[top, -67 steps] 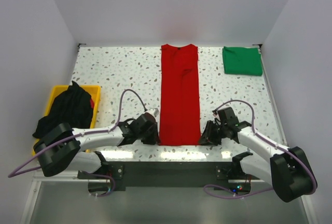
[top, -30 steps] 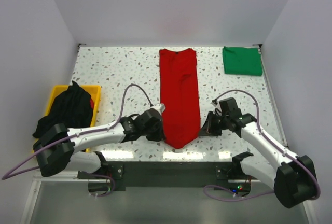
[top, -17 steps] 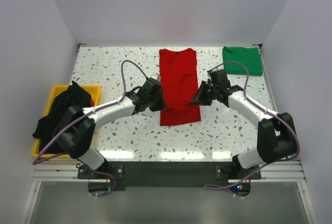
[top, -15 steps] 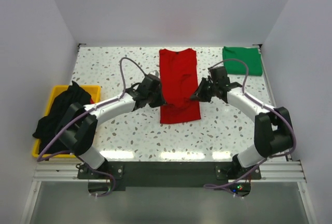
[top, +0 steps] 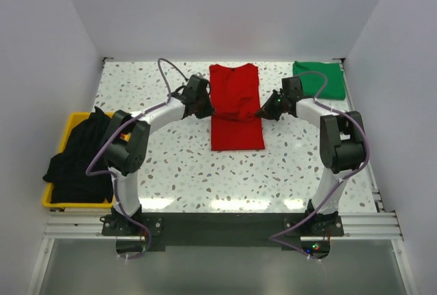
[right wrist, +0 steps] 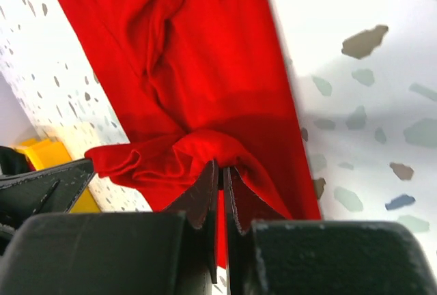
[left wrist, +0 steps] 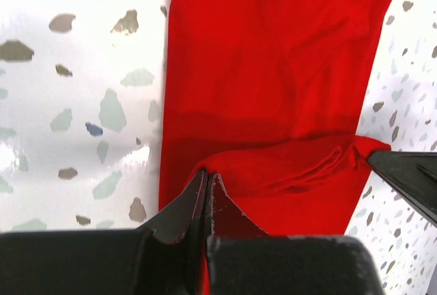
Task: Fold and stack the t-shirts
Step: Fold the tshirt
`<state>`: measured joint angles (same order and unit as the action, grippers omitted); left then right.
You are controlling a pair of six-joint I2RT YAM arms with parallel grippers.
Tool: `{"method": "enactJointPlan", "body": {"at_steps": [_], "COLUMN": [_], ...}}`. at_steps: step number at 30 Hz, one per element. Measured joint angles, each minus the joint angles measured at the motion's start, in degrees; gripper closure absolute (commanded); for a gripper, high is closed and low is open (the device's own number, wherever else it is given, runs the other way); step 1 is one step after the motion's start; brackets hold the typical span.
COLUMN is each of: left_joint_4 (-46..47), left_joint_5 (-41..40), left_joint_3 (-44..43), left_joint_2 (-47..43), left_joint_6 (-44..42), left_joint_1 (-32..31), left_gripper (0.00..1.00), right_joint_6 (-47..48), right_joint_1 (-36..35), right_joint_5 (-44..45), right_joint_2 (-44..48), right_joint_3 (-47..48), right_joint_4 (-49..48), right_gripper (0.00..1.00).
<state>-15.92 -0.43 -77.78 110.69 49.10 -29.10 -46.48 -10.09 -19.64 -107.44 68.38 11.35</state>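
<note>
at the far left a black t-shirt [top: 80,150] lies heaped in a yellow bin [top: 54,204], apparently waiting its turn. the left fingers [left wrist: 198,198] are pinched together on the left corner of the red t-shirt [top: 235,130] hem, which is lifted and hangs over the shirt's body, so the lower half doubles toward the collar. the shirt lies as a narrow strip mid-bench [top: 171,165], collar toward the back wall. the right fingers [right wrist: 210,191] are clamped on the opposite hem corner, level with the left pair, which should keep the fold edge square. a folded green t-shirt [top: 319,80] sits in the far right corner, close by the right arm, likely the stack's base. open bench lies on the near side and on the left. behind the collar there is little room, so the hem should land short of it.
</note>
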Motion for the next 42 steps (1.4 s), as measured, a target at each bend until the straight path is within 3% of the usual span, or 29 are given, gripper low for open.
{"method": "enactJointPlan", "body": {"at_steps": [14, 16, 17, 19, 20, 22, 24, 26, 28, 32, 34, 37, 42], "left_joint_4": [-2.5, -2.4, -2.4, -2.4, -2.4, -2.6, -2.3, -2.1, -1.7, -0.4, 0.6, 2.5, 3.7], "left_joint_5": [0.8, 1.3, 1.5, 1.7, 1.8, 2.0, 2.2, 2.2, 2.1, 2.5, 3.2, 4.4, 6.7], "left_joint_3": [-9.4, -10.3, -10.6, -10.9, -11.0, -11.0, -11.1, -11.0, -10.3, -5.5, -3.6, -3.0, -6.1], "left_joint_2": [4.6, 5.8, 6.4, 7.5, 7.8, 7.9, 7.8, 7.5, 6.3, 0.7, -1.5, -2.3, 2.1], "left_joint_6": [-3.1, -4.0, -4.7, -6.2, -6.9, -8.1, -8.7, -9.5, -9.8, -9.7, -9.7, -9.6, -9.4], "left_joint_1": [2.4, 2.7, 2.8, 3.0, 3.1, 3.4, 3.7, 4.3, 4.8, 5.1, 4.9, 3.8, 1.5], "left_gripper": [1.0, 0.92, 0.79, 0.67, 0.57, 0.46, 0.43, 0.42, 0.43, 0.6, 0.69, 0.8, 0.88], "right_joint_6": [-1.6, -1.7, -1.8, -1.9, -1.9, -2.0, -1.5, -0.7, 0.5, 2.9, 4.4, 5.9, 7.5], "right_joint_1": [1.4, 1.9, 2.1, 2.5, 2.7, 3.0, 3.4, 3.7, 3.9, 3.6, 2.9, 1.1, -2.9], "right_joint_5": [-1.7, -2.4, -2.6, -3.1, -3.3, -3.5, -3.7, -3.6, -3.4, -2.2, -1.0, -0.1, 0.2], "right_joint_2": [-4.0, -4.8, -5.4, -6.8, -7.4, -8.1, -8.2, -8.2, -8.2, -7.0, -5.5, -3.3, -4.3], "right_joint_3": [7.6, 8.3, 8.7, 9.5, 9.8, 9.9, 9.9, 10.4, 11.1, 11.3, 11.2, 10.9, 13.0], "right_joint_4": [-0.8, -1.1, -1.2, -1.3, -1.5, -1.5, -1.5, -1.4, -1.2, -0.5, 0.2, 0.4, 0.3], "right_gripper": [1.0, 1.0, 0.98, 0.91, 0.81, 0.7, 0.59, 0.54, 0.54, 0.58, 0.72, 0.84, 0.9]}}
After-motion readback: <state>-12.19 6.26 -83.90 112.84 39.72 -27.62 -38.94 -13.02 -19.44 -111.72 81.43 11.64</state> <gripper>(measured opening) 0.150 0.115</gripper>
